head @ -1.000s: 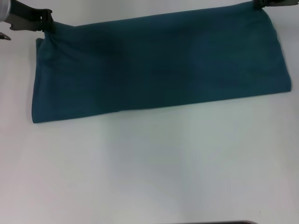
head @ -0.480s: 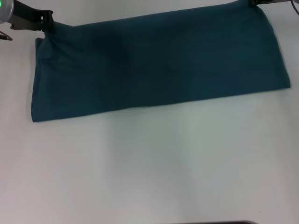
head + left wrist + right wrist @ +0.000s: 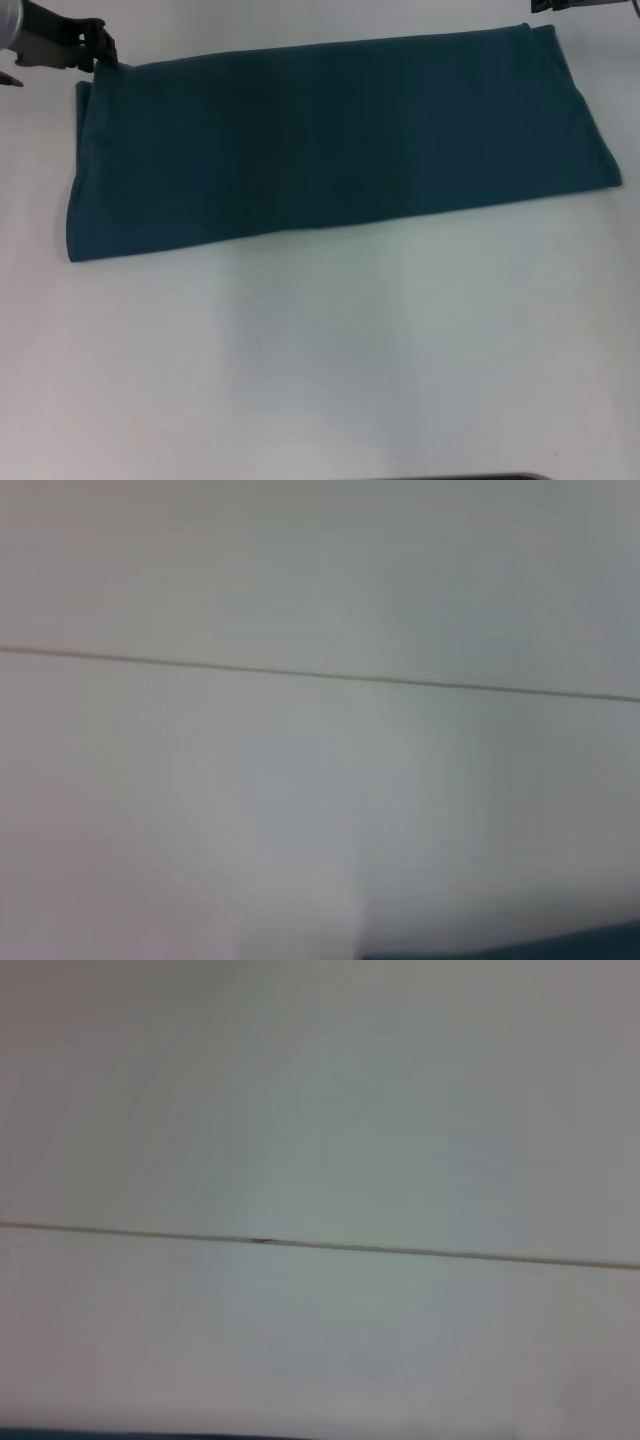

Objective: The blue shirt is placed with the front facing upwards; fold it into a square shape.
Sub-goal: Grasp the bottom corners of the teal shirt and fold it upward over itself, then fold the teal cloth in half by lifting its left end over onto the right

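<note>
While blue shirt (image 3: 330,140) lies flat, left gripper (image 3: 100,48) apparently touches its corner.

Plain dark teal-blue shirt (image 3: 330,140), unpatterned; around it, white table (image 3: 330,360); at its far-left corner, black left gripper (image 3: 100,48).

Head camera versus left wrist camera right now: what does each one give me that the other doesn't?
Only the head view shows the whole blue shirt, folded into a long flat band, with the left gripper at its far left corner and the right gripper at the far right corner, mostly out of frame. Only the left wrist view shows a thin seam line across the white table. Both share the table and teal cloth, a mere sliver in the wrist view.
</note>
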`<state>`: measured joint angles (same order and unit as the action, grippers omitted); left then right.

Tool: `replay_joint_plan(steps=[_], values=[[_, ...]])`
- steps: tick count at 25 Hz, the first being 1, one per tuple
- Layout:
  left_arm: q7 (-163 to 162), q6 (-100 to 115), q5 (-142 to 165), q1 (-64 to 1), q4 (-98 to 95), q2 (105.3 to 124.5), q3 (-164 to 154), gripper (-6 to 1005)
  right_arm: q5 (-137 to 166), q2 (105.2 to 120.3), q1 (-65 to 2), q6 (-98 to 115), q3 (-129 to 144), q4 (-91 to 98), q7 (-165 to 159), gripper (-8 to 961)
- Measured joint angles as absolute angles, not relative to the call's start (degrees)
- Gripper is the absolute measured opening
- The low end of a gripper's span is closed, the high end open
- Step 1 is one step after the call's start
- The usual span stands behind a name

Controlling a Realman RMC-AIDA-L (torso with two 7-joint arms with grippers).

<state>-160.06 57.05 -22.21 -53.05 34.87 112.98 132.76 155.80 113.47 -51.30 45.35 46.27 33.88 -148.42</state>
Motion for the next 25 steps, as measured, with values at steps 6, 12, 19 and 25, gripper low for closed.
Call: replay_joint_plan(steps=[6,12,19,25], values=[[-163.4,57.1,-19.9,-52.2,36.4,112.80,132.9,275,155.2,111.59,-51.2,46.4,46.0,34.1,-148.8,323],[-164.3,58.5,-20.6,-48.7,43.5,113.11,136.5,396,154.2,111.06,-50.5,49.5,44.5,36.0,-149.1,528],[-157.1,67.2,-38.1,-42.0,49.6,113.34,143.3,696,137.7,112.02,-40.4,59.9,43.0,47.5,-141.0,669],[-147.3,79.4,-61.2,-32.3,48.9,114.59,149.2,839,117.6,113.39,-29.0,68.6,42.5,50.9,-127.7,667]])
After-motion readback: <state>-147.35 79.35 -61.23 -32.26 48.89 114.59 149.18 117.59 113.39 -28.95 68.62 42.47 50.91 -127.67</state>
